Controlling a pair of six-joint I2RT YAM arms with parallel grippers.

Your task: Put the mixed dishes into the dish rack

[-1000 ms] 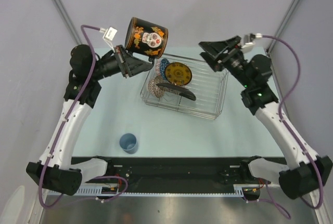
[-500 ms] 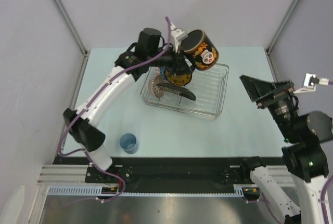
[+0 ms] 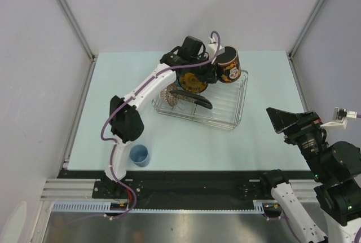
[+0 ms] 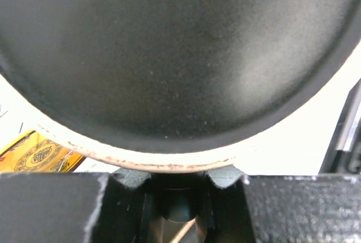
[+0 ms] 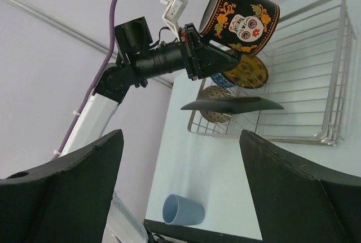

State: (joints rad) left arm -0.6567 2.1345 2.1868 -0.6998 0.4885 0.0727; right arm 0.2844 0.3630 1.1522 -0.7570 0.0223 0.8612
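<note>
since half a second ago the left arm has swung the mug (image 3: 228, 65) lower and further right. it now hangs tilted above the far side of the rack (image 3: 242, 99), clenched in the left fingers (image 5: 220, 61). right fingers (image 5: 67, 181) are spread wide, holding nothing. blue cup (image 3: 139, 155) stands on the desk (image 3: 113, 102), outside the rack.

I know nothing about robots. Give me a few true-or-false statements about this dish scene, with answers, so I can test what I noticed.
1. The left gripper holds the black mug over the dish rack. True.
2. The light-blue cup sits inside the rack. False: it stands on the table, outside it.
3. The right gripper grips a plate. False: it is open and empty.
4. The yellow plate stands on edge in the rack. True.
</note>
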